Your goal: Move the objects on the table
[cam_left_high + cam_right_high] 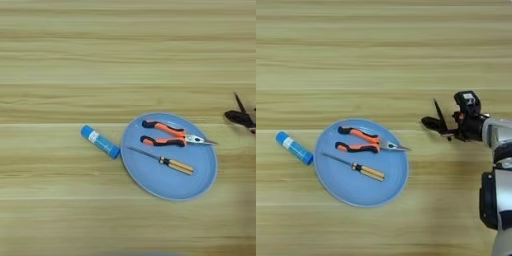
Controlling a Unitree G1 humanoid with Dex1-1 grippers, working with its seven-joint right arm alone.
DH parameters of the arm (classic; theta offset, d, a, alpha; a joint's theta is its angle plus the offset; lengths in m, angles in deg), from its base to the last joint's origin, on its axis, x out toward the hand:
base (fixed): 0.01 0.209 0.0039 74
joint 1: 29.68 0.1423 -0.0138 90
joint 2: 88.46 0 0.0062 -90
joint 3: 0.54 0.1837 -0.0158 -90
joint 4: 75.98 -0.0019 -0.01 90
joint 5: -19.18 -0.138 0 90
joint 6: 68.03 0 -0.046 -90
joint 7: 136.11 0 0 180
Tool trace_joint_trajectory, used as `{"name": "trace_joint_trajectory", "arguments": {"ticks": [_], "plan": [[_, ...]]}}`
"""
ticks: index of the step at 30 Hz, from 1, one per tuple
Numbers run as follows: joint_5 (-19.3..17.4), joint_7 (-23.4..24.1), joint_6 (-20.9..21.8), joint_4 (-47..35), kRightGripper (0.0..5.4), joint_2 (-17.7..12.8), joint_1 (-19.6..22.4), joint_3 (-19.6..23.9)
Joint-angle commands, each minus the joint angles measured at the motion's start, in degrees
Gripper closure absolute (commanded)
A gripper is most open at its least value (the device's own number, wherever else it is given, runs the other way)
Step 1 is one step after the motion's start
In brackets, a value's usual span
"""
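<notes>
The orange-and-black pliers (167,134) lie on the round blue plate (150,177), nose pointing right over its rim. Just below them on the same plate rests the thin screwdriver (171,162) with its yellow-and-black handle to the right. The blue glue stick (100,142) lies on the wooden table (60,60), touching or nearly touching the plate's left edge. My right gripper (429,111) hovers to the right of the plate, apart from it. Its two black fingers are spread open with nothing between them.
The silver forearm (496,135) comes in from the right edge and runs down the right side of the right eye view. Bare wood surrounds the plate on the far, left and near sides.
</notes>
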Motion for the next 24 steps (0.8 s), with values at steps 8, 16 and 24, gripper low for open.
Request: {"name": "trace_joint_trajectory", "arguments": {"ticks": [8, 16, 24], "plan": [[-0.8, 4.9, 1.0, 1.6, 0.04, -1.6, 6.1, 3.1], [0.0, 6.0, 1.7, 2.1, 0.51, -1.1, 5.9, 3.0], [1.1, 5.9, 2.0, 2.2, 1.37, -0.5, 5.5, 2.4]]}}
